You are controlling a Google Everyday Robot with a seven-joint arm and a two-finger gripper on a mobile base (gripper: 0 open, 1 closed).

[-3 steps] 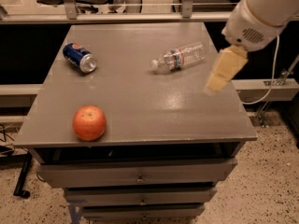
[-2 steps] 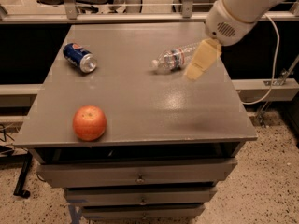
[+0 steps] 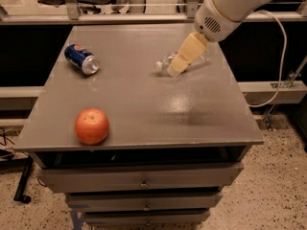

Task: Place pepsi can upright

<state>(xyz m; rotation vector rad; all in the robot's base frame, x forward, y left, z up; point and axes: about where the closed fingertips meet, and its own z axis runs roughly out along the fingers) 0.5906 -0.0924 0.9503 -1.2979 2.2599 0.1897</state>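
Observation:
The pepsi can (image 3: 81, 59), dark blue with a silver end, lies on its side at the back left of the grey table top (image 3: 139, 104). My gripper (image 3: 181, 63) hangs from the white arm coming in from the upper right. It is above the right middle of the table, over the clear plastic bottle, far to the right of the can. It holds nothing that I can see.
A clear water bottle (image 3: 165, 65) lies on its side under the gripper, partly hidden by it. A red apple (image 3: 91, 126) sits near the front left edge. Drawers are below the table top. A white cable hangs at the right.
The gripper has moved left from the table's right edge to over the bottle. The can, apple and bottle have not moved.

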